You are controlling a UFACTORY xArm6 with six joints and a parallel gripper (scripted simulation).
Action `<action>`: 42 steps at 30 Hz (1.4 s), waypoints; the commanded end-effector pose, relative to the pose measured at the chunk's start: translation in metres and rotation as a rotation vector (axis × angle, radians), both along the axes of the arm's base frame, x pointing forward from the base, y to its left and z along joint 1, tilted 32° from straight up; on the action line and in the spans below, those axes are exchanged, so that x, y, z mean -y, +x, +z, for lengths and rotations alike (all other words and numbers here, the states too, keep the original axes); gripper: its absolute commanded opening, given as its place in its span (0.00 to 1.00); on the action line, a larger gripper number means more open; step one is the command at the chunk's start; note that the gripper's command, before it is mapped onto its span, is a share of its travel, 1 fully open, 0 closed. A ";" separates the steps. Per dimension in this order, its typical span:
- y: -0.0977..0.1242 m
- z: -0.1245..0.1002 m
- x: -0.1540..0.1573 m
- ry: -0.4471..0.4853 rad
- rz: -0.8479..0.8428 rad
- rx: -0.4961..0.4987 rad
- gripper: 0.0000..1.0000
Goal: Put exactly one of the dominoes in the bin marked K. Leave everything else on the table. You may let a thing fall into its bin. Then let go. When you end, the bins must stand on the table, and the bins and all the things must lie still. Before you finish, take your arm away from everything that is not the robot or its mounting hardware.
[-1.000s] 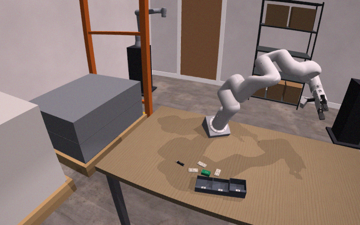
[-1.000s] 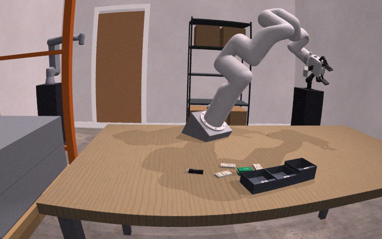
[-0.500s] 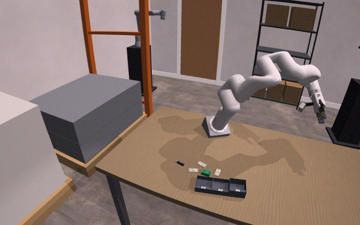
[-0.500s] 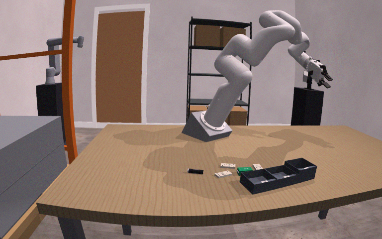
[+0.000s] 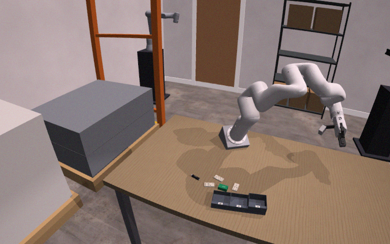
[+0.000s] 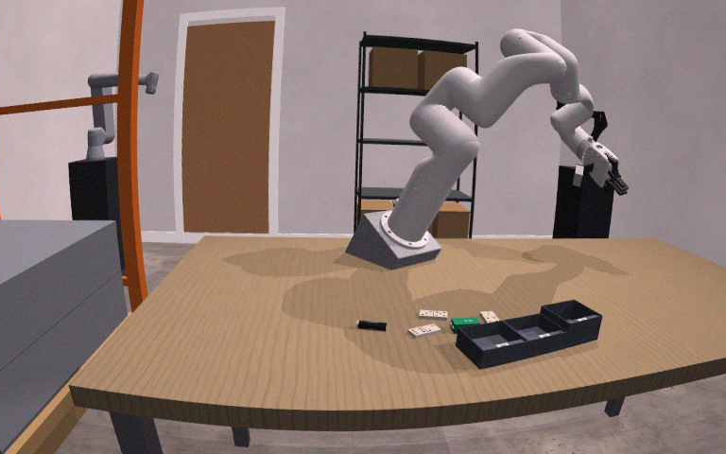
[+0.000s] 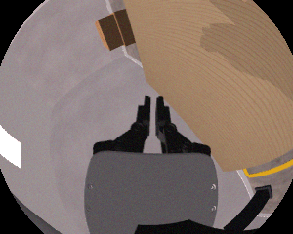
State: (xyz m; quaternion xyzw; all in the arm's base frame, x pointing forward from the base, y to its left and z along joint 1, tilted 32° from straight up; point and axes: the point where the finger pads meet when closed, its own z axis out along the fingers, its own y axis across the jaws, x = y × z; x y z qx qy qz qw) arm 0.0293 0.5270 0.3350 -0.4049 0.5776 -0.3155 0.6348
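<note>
Three white dominoes lie on the table (image 5: pixel 296 205) (image 6: pixel 243 337): one (image 5: pixel 218 177) (image 6: pixel 433 313) at the back, one (image 5: pixel 208 184) (image 6: pixel 424 330) to the left, one (image 5: pixel 235 186) (image 6: pixel 489 316) next to the bins. A dark row of three bins (image 5: pixel 238 204) (image 6: pixel 527 333) stands near the front edge; its small labels are too small to read. My gripper (image 5: pixel 342 142) (image 6: pixel 619 185) (image 7: pixel 153 104) is shut on nothing, high in the air beyond the table's far right edge, far from the dominoes.
A green block (image 5: pixel 222 187) (image 6: pixel 464 322) lies among the dominoes. A small black cylinder (image 5: pixel 195 177) (image 6: pixel 371 324) lies to their left. The arm's base (image 5: pixel 234 140) (image 6: pixel 392 247) stands at the back of the table. A black pedestal (image 5: pixel 383 129) stands close to my gripper.
</note>
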 end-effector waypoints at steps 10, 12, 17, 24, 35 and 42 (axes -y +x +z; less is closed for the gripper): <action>0.081 -0.004 0.032 0.068 -0.193 -0.103 0.07; 0.081 -0.004 0.032 0.068 -0.193 -0.103 0.07; 0.109 -0.008 0.049 0.107 -0.304 -0.161 0.07; 0.141 -0.013 0.071 0.153 -0.416 -0.217 0.07; 0.188 -0.021 0.113 0.204 -0.529 -0.268 0.07; 0.215 -0.027 0.145 0.261 -0.642 -0.316 0.07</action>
